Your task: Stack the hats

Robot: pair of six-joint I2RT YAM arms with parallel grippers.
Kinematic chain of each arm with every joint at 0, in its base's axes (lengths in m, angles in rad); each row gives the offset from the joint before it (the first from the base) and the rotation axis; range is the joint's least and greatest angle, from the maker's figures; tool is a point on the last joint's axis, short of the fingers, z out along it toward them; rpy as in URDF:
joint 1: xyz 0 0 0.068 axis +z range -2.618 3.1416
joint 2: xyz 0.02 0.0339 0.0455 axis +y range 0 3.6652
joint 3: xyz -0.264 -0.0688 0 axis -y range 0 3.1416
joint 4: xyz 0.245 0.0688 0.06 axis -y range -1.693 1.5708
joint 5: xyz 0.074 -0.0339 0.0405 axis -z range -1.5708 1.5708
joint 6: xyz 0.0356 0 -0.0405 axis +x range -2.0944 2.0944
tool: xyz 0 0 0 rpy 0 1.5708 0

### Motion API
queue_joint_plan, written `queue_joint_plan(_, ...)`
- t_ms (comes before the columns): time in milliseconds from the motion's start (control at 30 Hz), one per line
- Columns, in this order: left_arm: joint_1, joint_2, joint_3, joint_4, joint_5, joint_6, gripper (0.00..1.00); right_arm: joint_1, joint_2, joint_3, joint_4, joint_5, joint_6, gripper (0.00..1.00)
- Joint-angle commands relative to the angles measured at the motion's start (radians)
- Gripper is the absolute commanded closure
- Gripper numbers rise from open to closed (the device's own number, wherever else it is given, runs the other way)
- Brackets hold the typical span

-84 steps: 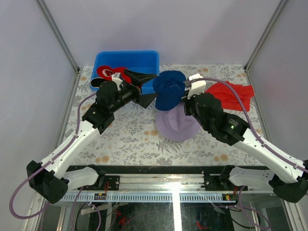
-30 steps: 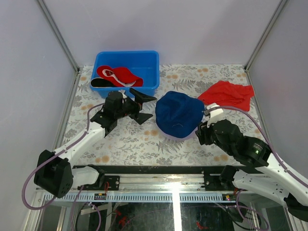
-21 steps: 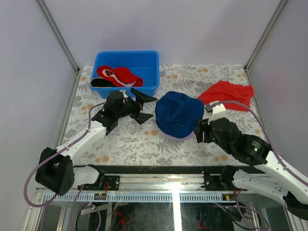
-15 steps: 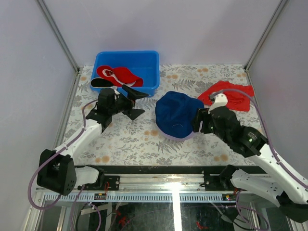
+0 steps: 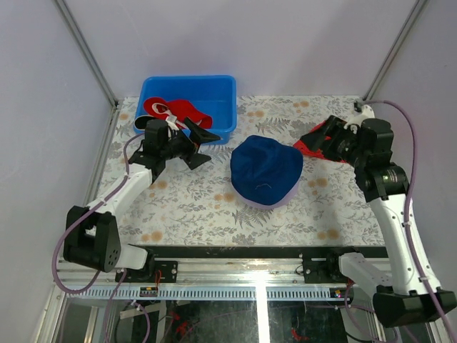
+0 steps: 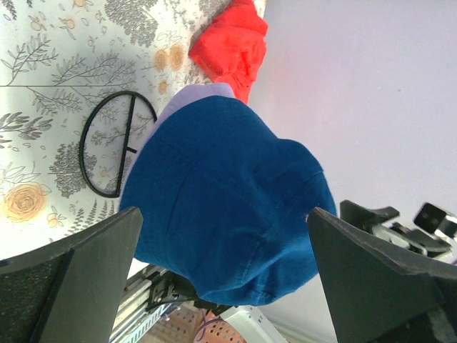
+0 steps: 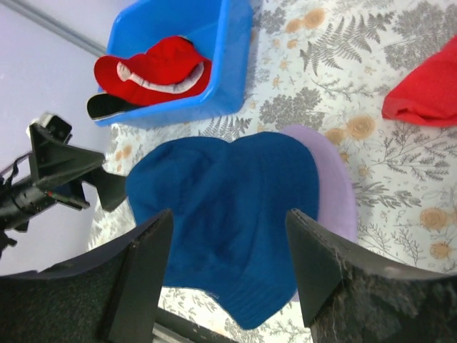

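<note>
The navy blue hat [image 5: 265, 170] [image 6: 214, 164] [image 7: 221, 186] lies crown up on the lavender hat [image 5: 293, 193] [image 6: 193, 96] [image 7: 337, 179], whose brim shows only as a rim at the right. In the blue bin [image 5: 214, 89] [image 7: 228, 43] lies the red hat [image 5: 180, 111] [image 7: 157, 64], with a black-lined hat [image 5: 146, 123] [image 7: 114, 106] beside it. My left gripper [image 5: 202, 148] [image 6: 223, 214] hangs open just in front of the bin, left of the stack. Back right, my right gripper [image 5: 319, 139] [image 7: 228, 214] is open and empty over the red cloth's near edge.
A flat red cloth [image 5: 343, 143] [image 6: 232, 46] [image 7: 425, 93] lies at the back right. A black wire ring stand [image 6: 114, 150] rests on the floral table by the stack. Metal frame posts and pale walls enclose the table.
My right gripper let go of the navy hat, opened wider and swung to the right. The left gripper came down. The navy hat stays on the lavender one.
</note>
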Motion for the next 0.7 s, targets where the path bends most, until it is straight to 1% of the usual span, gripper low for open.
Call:
queue_joint_plan(0, -0.008, 0.039, 0.000, -0.009, 0.066, 0.067, 0.00, -0.192, -0.062, -0.166, 0.132, -0.336, 0.120, 0.29)
queue_joint_plan(33, -0.009, 0.038, -0.007, -0.015, 0.067, 0.074, 0.00, -0.232, -0.077, -0.199, 0.148, -0.373, 0.141, 0.29)
queue_joint_plan(100, -0.009, 0.034, -0.023, -0.033, 0.067, 0.095, 0.00, -0.273, -0.107, -0.275, 0.222, -0.454, 0.209, 0.29)
queue_joint_plan(300, -0.004, 0.030, -0.049, -0.077, 0.085, 0.139, 0.00, -0.279, -0.165, -0.471, 0.406, -0.569, 0.355, 0.30)
queue_joint_plan(500, 0.008, 0.047, -0.044, -0.084, 0.109, 0.153, 0.00, -0.279, -0.199, -0.573, 0.439, -0.557, 0.373, 0.31)
queue_joint_plan(667, 0.008, 0.063, -0.047, -0.068, 0.116, 0.149, 0.00, -0.279, -0.196, -0.618, 0.504, -0.559, 0.393, 0.30)
